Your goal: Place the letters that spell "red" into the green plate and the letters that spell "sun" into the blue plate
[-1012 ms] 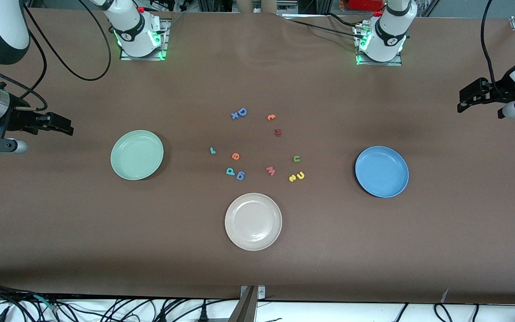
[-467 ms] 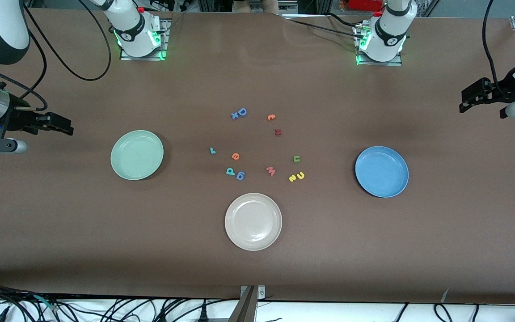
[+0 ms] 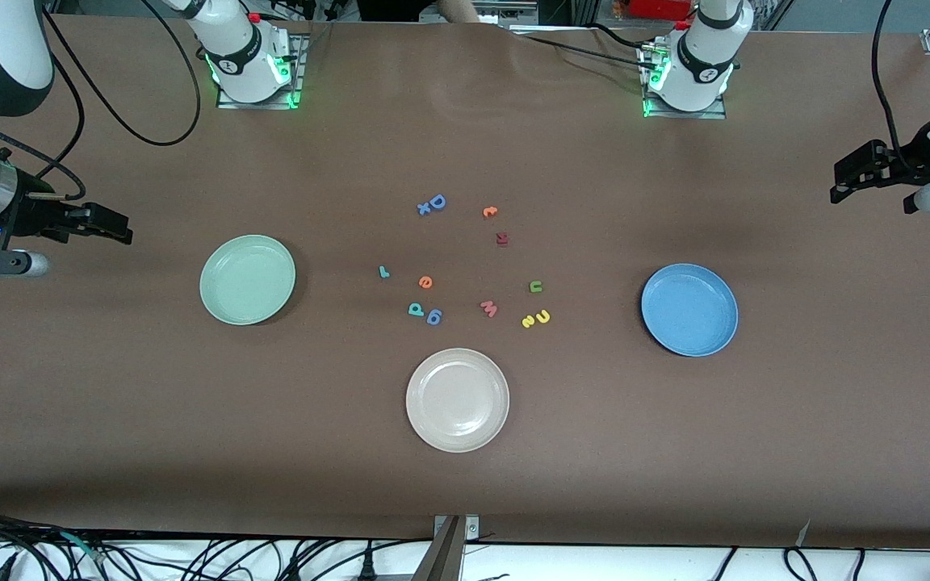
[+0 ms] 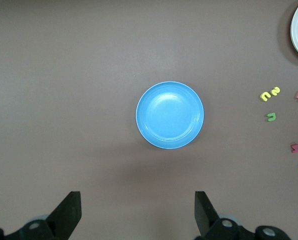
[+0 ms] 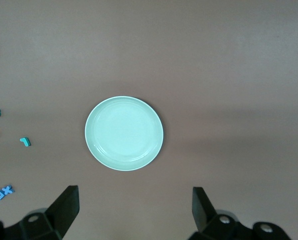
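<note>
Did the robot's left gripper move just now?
Yes, a little. The left gripper has pulled slightly away from the blue plate, toward the left arm's end of the table. It is open and holds nothing.

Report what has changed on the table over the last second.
Only the left gripper moved: it drew slightly outward toward its own end of the table, open and empty. The right gripper stayed put, open. The letters and the green plate, blue plate and cream-white plate did not move.
</note>
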`<state>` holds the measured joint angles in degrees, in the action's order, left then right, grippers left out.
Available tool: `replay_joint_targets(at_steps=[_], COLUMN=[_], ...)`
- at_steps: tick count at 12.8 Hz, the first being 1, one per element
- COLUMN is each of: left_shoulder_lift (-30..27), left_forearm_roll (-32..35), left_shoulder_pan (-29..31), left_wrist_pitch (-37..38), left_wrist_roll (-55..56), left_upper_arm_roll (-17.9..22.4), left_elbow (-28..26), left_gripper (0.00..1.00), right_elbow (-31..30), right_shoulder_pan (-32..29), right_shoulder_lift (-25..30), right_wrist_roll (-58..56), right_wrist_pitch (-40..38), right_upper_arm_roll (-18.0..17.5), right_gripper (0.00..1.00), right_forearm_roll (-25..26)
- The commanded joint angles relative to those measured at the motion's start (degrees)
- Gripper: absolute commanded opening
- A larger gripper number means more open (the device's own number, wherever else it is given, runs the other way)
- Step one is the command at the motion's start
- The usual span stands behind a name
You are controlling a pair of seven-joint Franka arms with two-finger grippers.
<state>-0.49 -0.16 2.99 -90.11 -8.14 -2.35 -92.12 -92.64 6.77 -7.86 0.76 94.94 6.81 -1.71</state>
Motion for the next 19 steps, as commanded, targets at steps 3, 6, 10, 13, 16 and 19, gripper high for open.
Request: replay_joint_targets(at_steps=[3,6,10,13,16,19], left_shoulder_lift=[0.7,0.7,0.7,0.7,0.7,0.7], left_forearm_roll=[-0.1,-0.1,-0.1,-0.1,-0.1,-0.1], left_shoulder_pan=[1.5,1.6,1.4,1.3,1.3,1.3], left_wrist_pitch=[0.6,0.6,0.6,0.6,0.6,0.6], left_wrist_roll=[-1.1,-1.1,-1.1,-1.1,-1.2,-1.2], left_upper_arm_roll=[-0.2,-0.1,-0.4,-0.5,-0.4,-0.4], left_elbow=[1.5,1.5,1.5,1.5,1.5,1.5], left_gripper=[1.00,1.00,1.00,1.00,1.00,1.00], right_elbow=[0.4,0.4,0.4,0.4,0.4,0.4], right_shoulder_pan=[-0.5,-0.9,-1.2,-1.2,-1.2,-1.2], right_shoulder_lift=[0.0,0.0,0.0,0.0,0.0,0.0], right_wrist_roll=[-0.1,-0.1,-0.1,-0.1,-0.1,-0.1], right_wrist_pitch=[-0.1,-0.1,-0.1,-0.1,-0.1,-0.1], right_upper_arm_roll=[-0.1,-0.1,-0.1,-0.1,-0.2,-0.1], right_gripper=[1.00,1.00,1.00,1.00,1.00,1.00], right_forearm_roll=[0.3,0.3,0.2,0.2,0.2,0.2])
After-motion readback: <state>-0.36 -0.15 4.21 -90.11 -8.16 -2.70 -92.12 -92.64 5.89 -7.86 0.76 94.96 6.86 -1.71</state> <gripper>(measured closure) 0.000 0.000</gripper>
